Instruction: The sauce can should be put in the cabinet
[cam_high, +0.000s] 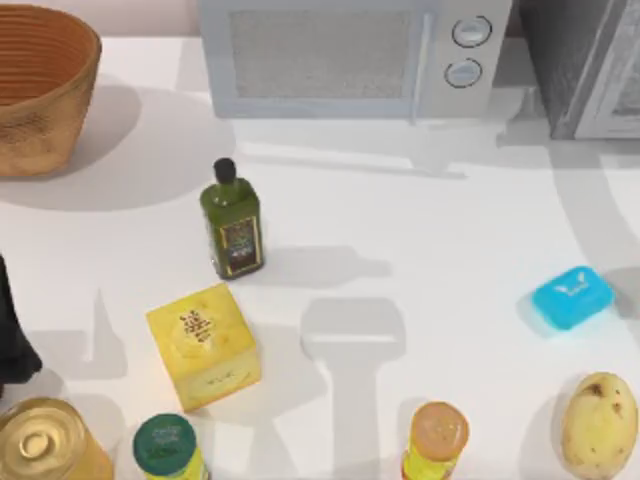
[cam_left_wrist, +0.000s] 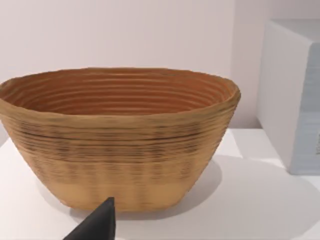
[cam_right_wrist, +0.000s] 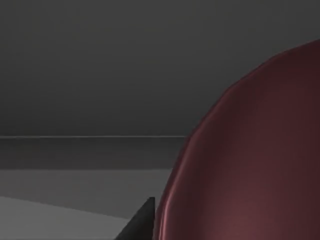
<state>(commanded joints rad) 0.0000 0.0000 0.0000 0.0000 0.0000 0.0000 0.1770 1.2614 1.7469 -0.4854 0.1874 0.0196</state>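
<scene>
Starting at the table's left, found the left arm (cam_high: 10, 335) parked at the edge, near the gold-topped round tin (cam_high: 45, 445). Saw the left gripper (cam_left_wrist: 100, 225) facing the ribbed brown wicker basket (cam_left_wrist: 117, 135) that stood in the far left corner. Could not tell how its jaws stood.

Passed then the light grey microwave with two round knobs (cam_high: 350, 55) at the back, and reached the large dark grey cabinet with a pale framed door (cam_high: 580, 60) in the far right corner.

Found the short sauce can with the dark maroon top (cam_right_wrist: 250, 165) very close in the right wrist view, just beside the right gripper (cam_right_wrist: 142, 220), with dark grey walls and a flat grey floor behind it. Judged from this that the can was already inside the cabinet, or at its mouth. Could not tell whether the jaws pinched the can or stood apart.

For a good placing, judged best to lower the can slowly until its base met the floor flat, then to spread the jaws, then to pull straight back.

Saw only a rounded maroon surface, so could not tell surely which way the short axis pointed.
</scene>
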